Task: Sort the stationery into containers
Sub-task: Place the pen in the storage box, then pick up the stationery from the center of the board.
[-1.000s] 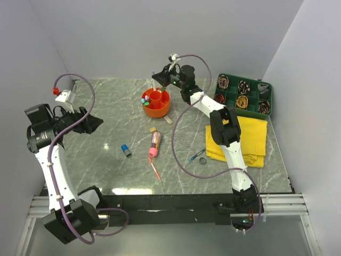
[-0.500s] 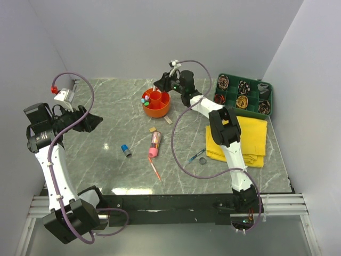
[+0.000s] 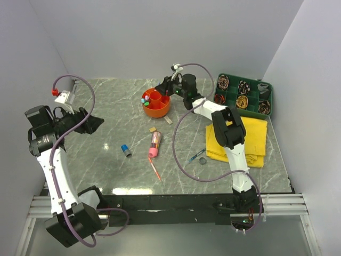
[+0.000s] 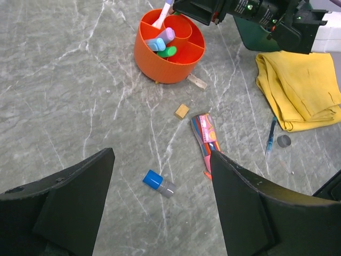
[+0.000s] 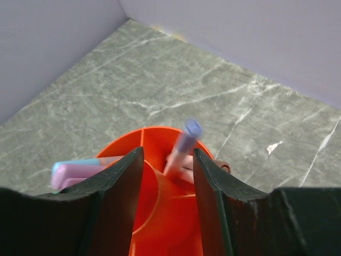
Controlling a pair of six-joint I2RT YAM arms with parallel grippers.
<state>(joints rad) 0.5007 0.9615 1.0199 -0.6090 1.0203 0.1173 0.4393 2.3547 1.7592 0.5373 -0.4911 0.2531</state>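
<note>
Right gripper (image 5: pixel 166 160): fingers spread with nothing pinched, hanging just over the far rim of the round orange plastic desk organiser (image 4: pixel 160 61).
Left gripper (image 4: pixel 161 159): fingers wide apart and empty, raised over the left side of the grey marbled table (image 3: pixel 106 101), well apart from every item.
Organiser contents: a thin purple-capped pen (image 5: pixel 184 141) leans in a ring compartment; short blue, lilac and green pieces (image 4: pixel 161 42) lie in another.
Green rectangular tray (image 3: pixel 270 101): far right of the table, with coiled things in its square cells.
Loose stationery: a pink tube (image 3: pixel 155 141), a blue cap (image 3: pixel 126 150), a thin red pen (image 3: pixel 155 169) and a small tan eraser (image 3: pixel 153 129) lie near the middle of the table.
Right side: a blue pen (image 3: pixel 194 158) and a dark disc (image 3: pixel 202 160) sit just beside the folded yellow cloth (image 3: pixel 240 138).
</note>
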